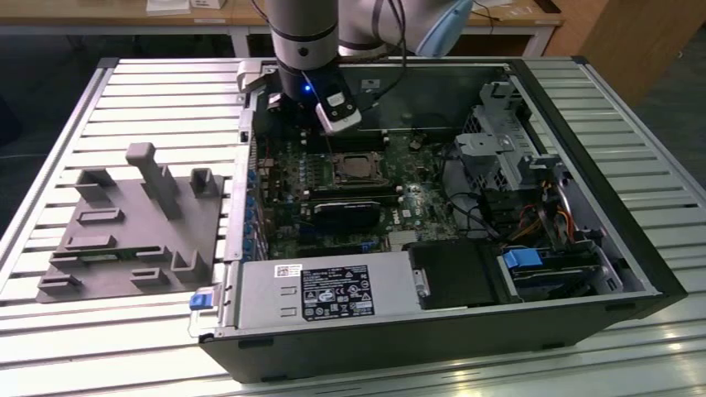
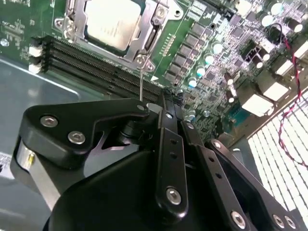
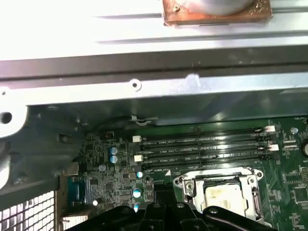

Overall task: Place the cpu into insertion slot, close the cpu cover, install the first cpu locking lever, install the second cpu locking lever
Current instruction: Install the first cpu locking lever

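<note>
The cpu [image 2: 111, 21] lies flat in the insertion slot [image 1: 355, 169], its dull silver face showing through the window of the cpu cover [image 2: 147, 33], which lies down over it. In the first wrist view the cpu [image 3: 224, 193] sits inside the same silvery cover [image 3: 216, 174]. A thin metal locking lever [image 2: 140, 82] stands up from the socket's corner and runs to the edge of my gripper [image 2: 161, 103]. The black fingers are pressed together, shut. Whether they touch or pinch the lever is hidden. In the exterior view the gripper [image 1: 327, 136] hangs just behind the socket.
Black memory slots [image 2: 96, 65] run between the socket and the gripper. The open computer case [image 1: 617, 248] walls in the motherboard, with a grey power-supply box [image 1: 331, 289] at its front and cables and drive bays on the exterior view's right. A grey fixture [image 1: 132, 223] sits on the slatted table.
</note>
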`<action>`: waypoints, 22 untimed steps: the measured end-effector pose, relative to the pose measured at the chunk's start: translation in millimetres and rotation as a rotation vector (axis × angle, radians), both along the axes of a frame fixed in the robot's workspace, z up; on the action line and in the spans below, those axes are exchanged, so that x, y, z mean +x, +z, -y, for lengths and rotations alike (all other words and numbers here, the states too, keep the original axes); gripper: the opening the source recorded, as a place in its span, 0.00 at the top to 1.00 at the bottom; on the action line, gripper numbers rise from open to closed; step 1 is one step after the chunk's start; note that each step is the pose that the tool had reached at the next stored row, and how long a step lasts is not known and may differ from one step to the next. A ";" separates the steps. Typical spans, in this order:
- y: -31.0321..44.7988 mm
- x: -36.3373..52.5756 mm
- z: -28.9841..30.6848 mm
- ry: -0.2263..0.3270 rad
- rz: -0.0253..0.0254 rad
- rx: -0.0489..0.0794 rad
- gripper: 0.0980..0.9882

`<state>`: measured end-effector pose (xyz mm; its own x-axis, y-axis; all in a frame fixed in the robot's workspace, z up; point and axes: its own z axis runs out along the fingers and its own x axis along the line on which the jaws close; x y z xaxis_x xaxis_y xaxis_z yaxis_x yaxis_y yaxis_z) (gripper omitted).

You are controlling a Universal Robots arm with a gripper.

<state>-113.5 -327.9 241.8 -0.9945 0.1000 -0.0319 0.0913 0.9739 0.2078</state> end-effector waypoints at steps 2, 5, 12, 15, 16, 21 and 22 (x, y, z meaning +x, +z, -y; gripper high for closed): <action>2.3 0.0 0.0 0.000 0.0002 0.008 1.00; 4.4 0.0 0.0 0.000 0.0004 0.033 1.00; 5.8 1.9 0.0 0.000 0.0003 0.061 1.00; 5.9 8.7 0.0 0.000 0.0003 0.061 1.00; 5.9 11.7 0.0 0.000 0.0003 0.061 1.00; 5.8 29.5 0.0 0.000 0.0000 0.061 1.00; 5.8 33.0 0.0 0.000 0.0000 0.061 1.00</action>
<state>-80.4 -327.9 247.7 -0.9945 0.1017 -0.0257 0.0912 0.9595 0.2666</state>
